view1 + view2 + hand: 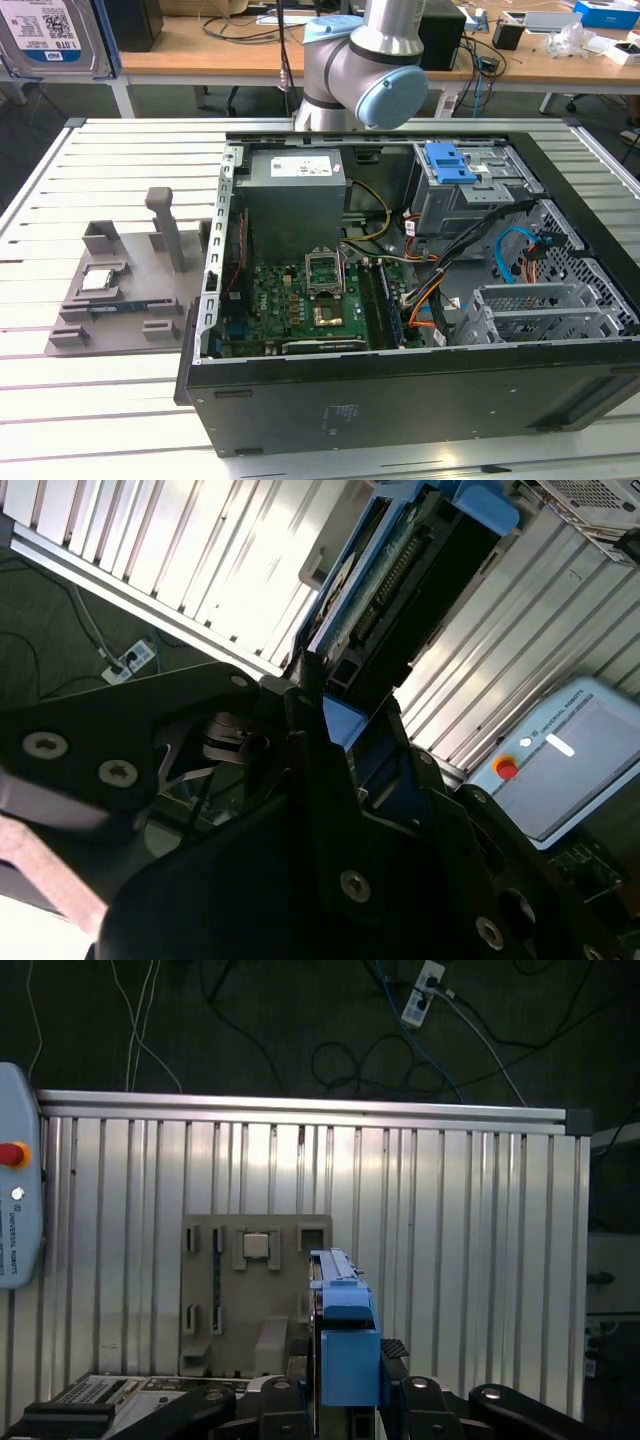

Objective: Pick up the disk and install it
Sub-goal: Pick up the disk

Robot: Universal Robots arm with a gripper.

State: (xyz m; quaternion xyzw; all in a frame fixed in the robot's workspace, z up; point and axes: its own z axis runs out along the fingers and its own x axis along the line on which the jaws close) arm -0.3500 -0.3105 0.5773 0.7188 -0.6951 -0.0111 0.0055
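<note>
The disk (45, 35), a silver drive with a white label in a blue bracket, hangs high at the exterior view's upper left, well off the table. In the first wrist view its blue bracket edge (346, 1340) stands upright between the black fingers of my gripper (345, 1385), which is shut on it. In the second wrist view the disk (400, 570) is seen edge-on, reaching away from the gripper (340, 730). The open computer case (300, 400) lies on the table below, with a grey drive cage (540, 310) at its right.
A grey fixture plate (130, 290) with a small square chip (100, 280) lies left of the case; it is also in the first wrist view (200, 1280). A blue latch (450, 160) tops the case's drive bay. A teach pendant (15, 1210) rests at the table edge.
</note>
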